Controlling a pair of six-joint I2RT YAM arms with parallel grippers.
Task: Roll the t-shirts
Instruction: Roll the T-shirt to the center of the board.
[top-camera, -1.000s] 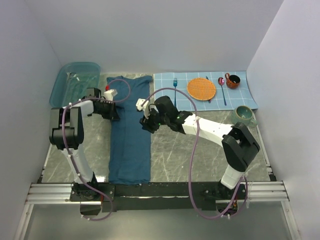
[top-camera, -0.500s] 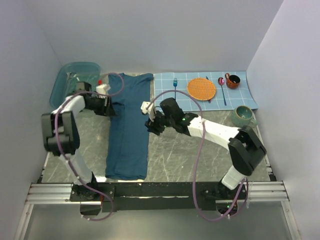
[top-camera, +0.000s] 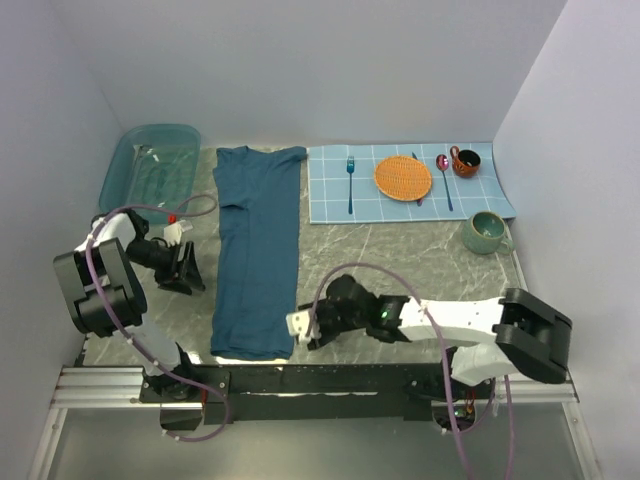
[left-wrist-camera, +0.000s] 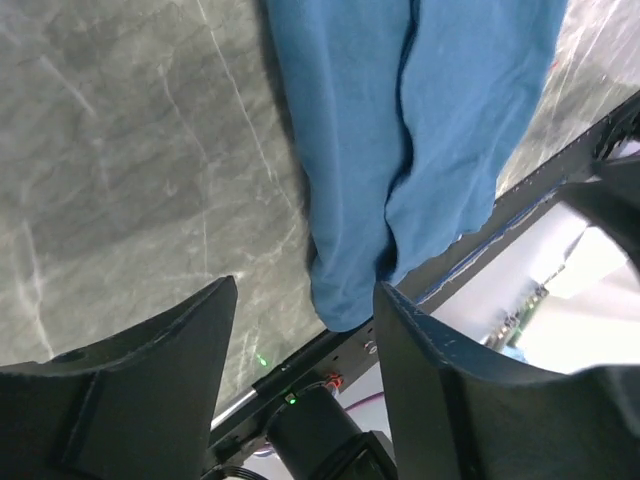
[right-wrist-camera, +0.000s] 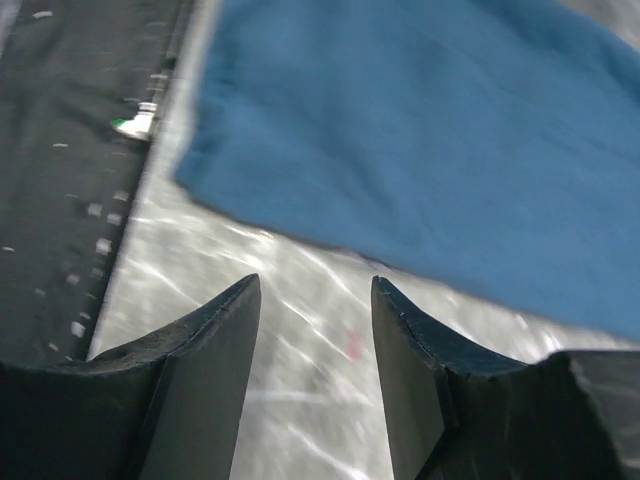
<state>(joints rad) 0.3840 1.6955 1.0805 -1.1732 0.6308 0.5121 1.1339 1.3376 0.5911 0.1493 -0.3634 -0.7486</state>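
My right end effector (top-camera: 308, 328) hangs released at the near right corner of the t-shirt (top-camera: 257, 250). My left end effector (top-camera: 187, 272), also released, sits off its left edge. The t-shirt lies folded long on the bench (top-camera: 400, 260). If I pinch only one layer, the roll may skew.

A robotics lab test cell rather than a home. Plain white walls (top-camera: 300, 70) box in a marble-look tabletop (top-camera: 400, 260). A left arm (top-camera: 100, 290) and a right arm (top-camera: 460, 320) rise from aluminium rails (top-camera: 100, 385) at its near edge. The household props are a t-shirt (top-camera: 255, 250), a tub (top-camera: 150, 165) and a placemat (top-camera: 330, 185) with a plate (top-camera: 403, 177), a fork (top-camera: 351, 180) and a cup (top-camera: 465, 161).
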